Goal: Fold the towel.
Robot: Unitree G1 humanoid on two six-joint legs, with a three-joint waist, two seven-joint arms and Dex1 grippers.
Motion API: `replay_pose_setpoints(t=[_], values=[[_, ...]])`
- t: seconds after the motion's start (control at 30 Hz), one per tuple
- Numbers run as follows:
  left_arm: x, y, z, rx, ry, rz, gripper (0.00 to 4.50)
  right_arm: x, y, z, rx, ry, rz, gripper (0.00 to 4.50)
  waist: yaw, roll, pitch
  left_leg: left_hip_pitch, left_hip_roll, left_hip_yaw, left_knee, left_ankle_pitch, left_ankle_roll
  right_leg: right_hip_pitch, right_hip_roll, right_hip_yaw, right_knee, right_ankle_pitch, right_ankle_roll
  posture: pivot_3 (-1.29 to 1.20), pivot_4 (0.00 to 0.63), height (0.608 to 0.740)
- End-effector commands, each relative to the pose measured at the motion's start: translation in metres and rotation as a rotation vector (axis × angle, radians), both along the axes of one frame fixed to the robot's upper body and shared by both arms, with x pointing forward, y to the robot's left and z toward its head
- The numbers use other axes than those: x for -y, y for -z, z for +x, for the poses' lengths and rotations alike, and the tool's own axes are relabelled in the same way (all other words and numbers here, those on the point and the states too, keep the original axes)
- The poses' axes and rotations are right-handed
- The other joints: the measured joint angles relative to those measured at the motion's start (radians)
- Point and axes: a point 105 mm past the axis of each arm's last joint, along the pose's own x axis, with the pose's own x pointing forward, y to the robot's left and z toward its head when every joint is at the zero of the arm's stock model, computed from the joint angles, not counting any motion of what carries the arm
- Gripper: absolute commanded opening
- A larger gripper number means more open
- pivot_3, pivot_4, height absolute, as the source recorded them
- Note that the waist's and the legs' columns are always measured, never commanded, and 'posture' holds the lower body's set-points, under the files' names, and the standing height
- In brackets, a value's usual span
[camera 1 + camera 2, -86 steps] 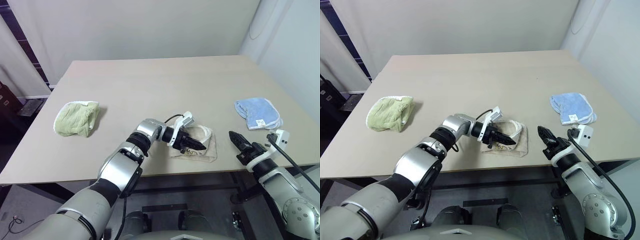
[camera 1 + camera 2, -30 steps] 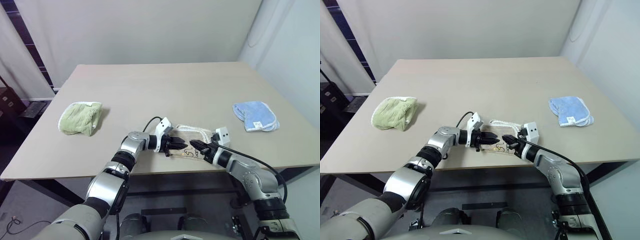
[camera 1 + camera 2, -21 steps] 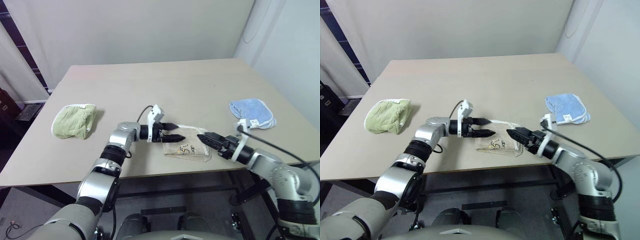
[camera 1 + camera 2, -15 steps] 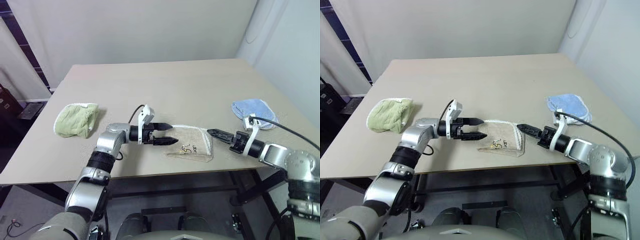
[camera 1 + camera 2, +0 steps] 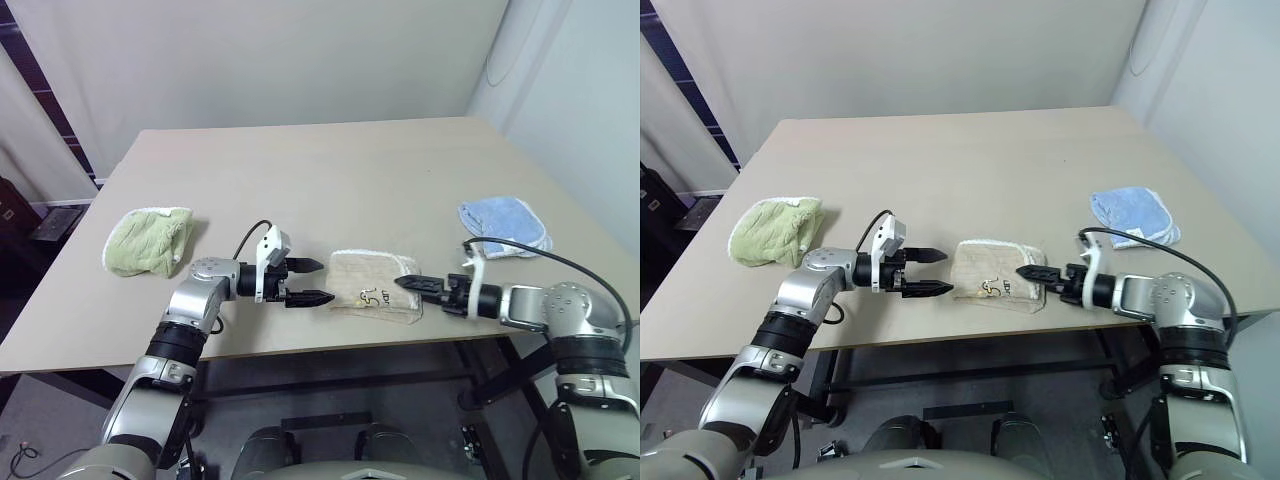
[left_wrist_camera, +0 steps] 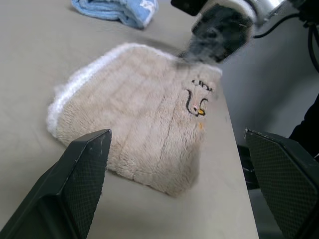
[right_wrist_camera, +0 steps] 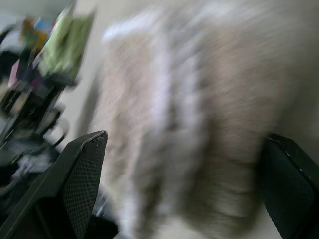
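Note:
The beige towel lies folded in a small rectangle near the table's front edge, its dark logo facing up. In the left wrist view the towel shows a white trim along one side. My left gripper is open, level, just left of the towel and apart from it. My right gripper is open, with its tips at the towel's right edge; whether they touch it I cannot tell. The right wrist view looks at the blurred towel between two wide-set fingers.
A light green bundled towel lies at the table's left. A light blue folded towel lies at the right. The table's front edge runs just below the beige towel. Open tabletop stretches behind it.
Both grippers have opened. The left gripper has drawn back to the left. The towel now lies flat and folded.

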Motion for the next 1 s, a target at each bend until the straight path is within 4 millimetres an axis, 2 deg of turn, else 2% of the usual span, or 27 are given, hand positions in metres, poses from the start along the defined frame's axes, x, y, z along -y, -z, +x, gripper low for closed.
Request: replay_pose_setpoints(t=[0.03, 0.13, 0.23, 0.47, 0.6, 0.7, 0.77, 0.87, 1.0], values=[[0.002, -0.011, 0.003, 0.071, 0.001, 0.004, 4.5, -0.019, -0.01, 0.001, 0.032, -0.058, 0.023, 4.48, 0.002, 0.0, 0.0, 0.0, 0.0, 0.0, 0.0, 0.0, 0.0, 0.0, 0.0, 0.0, 0.0, 0.0, 0.0, 0.0, 0.0, 0.74], [0.003, -0.011, 0.004, 0.078, -0.006, -0.002, 4.5, -0.02, 0.0, 0.002, -0.004, -0.047, 0.012, 4.48, 0.003, 0.0, 0.0, 0.0, -0.001, 0.001, 0.0, 0.0, 0.0, 0.0, -0.001, 0.0, -0.001, 0.0, 0.0, 0.0, 0.0, 0.74], [0.005, -0.01, 0.004, 0.077, -0.01, -0.005, 4.5, -0.011, 0.008, 0.008, -0.036, 0.025, 0.02, 3.85, 0.0, -0.001, 0.0, 0.0, -0.001, 0.001, 0.0, 0.0, 0.0, 0.0, -0.001, 0.001, -0.001, -0.001, -0.001, 0.0, 0.0, 0.74], [0.008, -0.008, 0.005, 0.079, -0.008, 0.002, 4.5, -0.006, -0.004, 0.002, -0.008, 0.066, 0.085, 1.32, 0.004, -0.001, 0.0, -0.001, -0.001, 0.001, 0.0, 0.0, 0.0, -0.001, -0.001, 0.001, -0.001, -0.001, -0.001, 0.0, 0.0, 0.74], [0.008, -0.008, 0.009, 0.082, -0.009, 0.007, 4.5, -0.009, -0.014, 0.0, 0.056, 0.092, 0.104, 0.05, 0.004, -0.001, 0.0, -0.001, -0.001, 0.002, 0.0, 0.0, 0.0, -0.001, -0.001, 0.001, -0.001, 0.0, -0.001, 0.0, 0.0, 0.74], [0.01, -0.009, 0.011, 0.076, -0.003, 0.004, 4.5, -0.005, -0.032, 0.005, 0.177, 0.167, 0.094, 0.0, 0.005, 0.0, 0.0, -0.001, -0.001, 0.001, 0.0, 0.0, 0.0, -0.001, -0.001, 0.001, -0.001, -0.001, -0.001, 0.0, 0.0, 0.74], [0.01, -0.01, 0.011, 0.074, 0.004, -0.001, 4.5, 0.003, -0.043, 0.012, 0.303, 0.262, 0.013, 0.0, 0.005, 0.0, 0.0, -0.001, -0.001, 0.002, 0.0, 0.0, 0.0, -0.001, -0.001, 0.001, -0.001, -0.001, -0.001, 0.0, 0.0, 0.74], [0.011, -0.012, 0.014, 0.083, 0.0, -0.017, 4.5, 0.012, -0.061, 0.02, 0.396, 0.388, 0.023, 0.0, 0.005, -0.001, 0.0, -0.001, -0.001, 0.002, -0.001, 0.0, 0.0, -0.001, -0.001, 0.001, -0.002, -0.001, -0.001, 0.0, 0.0, 0.74], [0.018, -0.018, 0.017, 0.066, -0.011, -0.062, 4.5, 0.058, -0.112, 0.039, 0.608, 0.707, 0.079, 0.0, 0.005, 0.0, 0.001, -0.002, -0.001, 0.002, -0.001, 0.0, 0.0, -0.002, -0.001, 0.001, -0.002, -0.001, -0.001, 0.0, 0.0, 0.74]])
